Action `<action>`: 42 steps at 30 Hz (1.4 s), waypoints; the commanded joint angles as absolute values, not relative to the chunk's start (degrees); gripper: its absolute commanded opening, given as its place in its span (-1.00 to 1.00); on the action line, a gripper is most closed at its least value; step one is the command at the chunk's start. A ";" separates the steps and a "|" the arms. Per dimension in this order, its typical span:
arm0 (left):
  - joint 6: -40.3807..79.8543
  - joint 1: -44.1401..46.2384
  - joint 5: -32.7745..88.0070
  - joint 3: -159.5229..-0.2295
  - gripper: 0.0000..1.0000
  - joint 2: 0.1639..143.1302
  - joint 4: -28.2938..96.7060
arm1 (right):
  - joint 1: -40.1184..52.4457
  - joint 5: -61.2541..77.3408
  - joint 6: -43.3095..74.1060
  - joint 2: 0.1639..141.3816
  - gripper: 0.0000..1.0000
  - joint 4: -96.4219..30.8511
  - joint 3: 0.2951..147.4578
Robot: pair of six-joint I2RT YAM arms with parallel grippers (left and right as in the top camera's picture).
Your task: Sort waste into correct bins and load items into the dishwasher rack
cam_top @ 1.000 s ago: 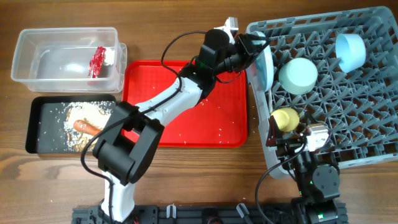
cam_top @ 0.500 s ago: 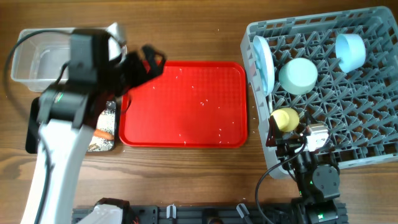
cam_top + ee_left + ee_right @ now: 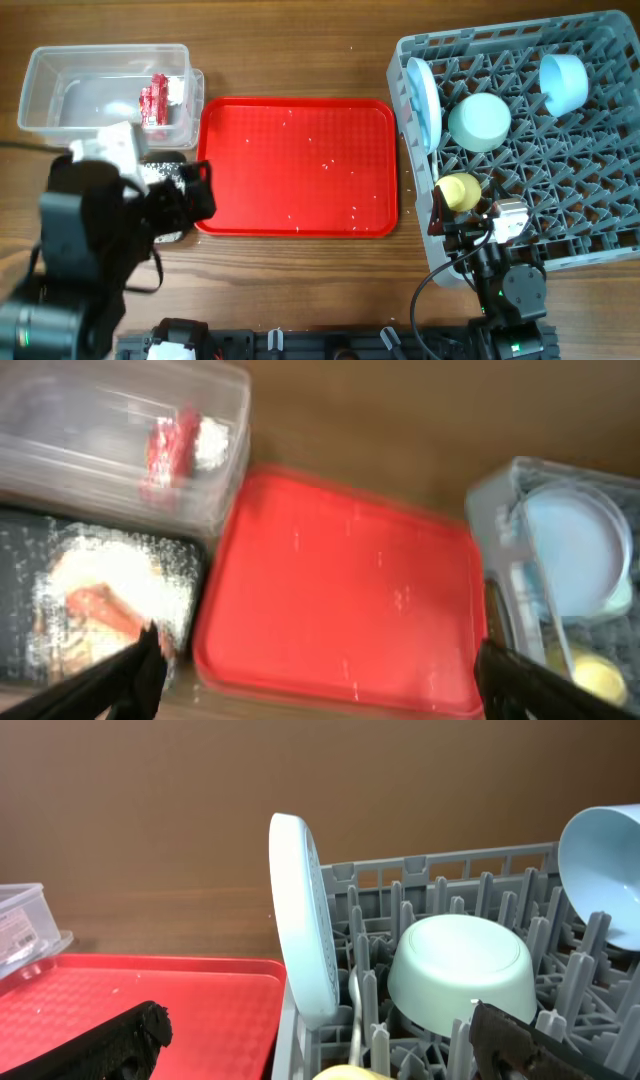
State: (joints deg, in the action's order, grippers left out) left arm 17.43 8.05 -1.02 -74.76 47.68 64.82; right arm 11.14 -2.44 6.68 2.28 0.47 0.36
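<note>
The grey dishwasher rack (image 3: 600,215) holds the pale blue plate (image 3: 422,100) on edge, the light green bowl (image 3: 480,120), the pale blue bowl (image 3: 563,82) and the yellow cup (image 3: 460,190). A thin white spoon handle (image 3: 354,1010) stands between the pegs. The clear tub (image 3: 70,95) holds the red wrapper (image 3: 155,100) and white tissue (image 3: 178,90). The black tray (image 3: 20,590) holds the carrot (image 3: 105,610) and rice scraps (image 3: 100,570); my left arm hides most of it from overhead. My left gripper (image 3: 198,190) is open and empty. My right gripper (image 3: 320,1050) is open and empty at the rack's front left corner.
The flat red serving tray (image 3: 295,165) lies between the bins and the rack, with a few rice grains on it. Bare wood runs along the table's front edge. My left arm's bulk fills the front left corner.
My left arm has swung from the plate at the rack's left edge, across the red tray, down to the front left. The plate stays in the rack. The right arm has not moved.
</note>
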 commanded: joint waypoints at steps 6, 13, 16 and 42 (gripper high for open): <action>1.67 1.43 4.38 -43.11 1.00 18.00 43.24 | 10.79 -2.52 7.64 1.93 0.99 0.69 0.32; 1.72 1.43 9.17 -19.38 1.00 1.32 26.30 | 10.79 -2.52 7.62 1.93 0.99 0.69 0.32; 1.93 1.43 9.19 -9.96 1.00 0.16 17.19 | 10.79 -2.52 7.64 1.93 1.00 0.69 0.32; 1.91 1.80 9.41 -0.32 1.00 0.38 3.40 | 10.79 -2.50 7.64 1.93 1.00 0.69 0.32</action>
State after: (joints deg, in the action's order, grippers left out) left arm 2.79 1.76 8.91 -0.99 0.84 3.79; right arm 11.14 -2.44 6.68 2.31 0.43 0.36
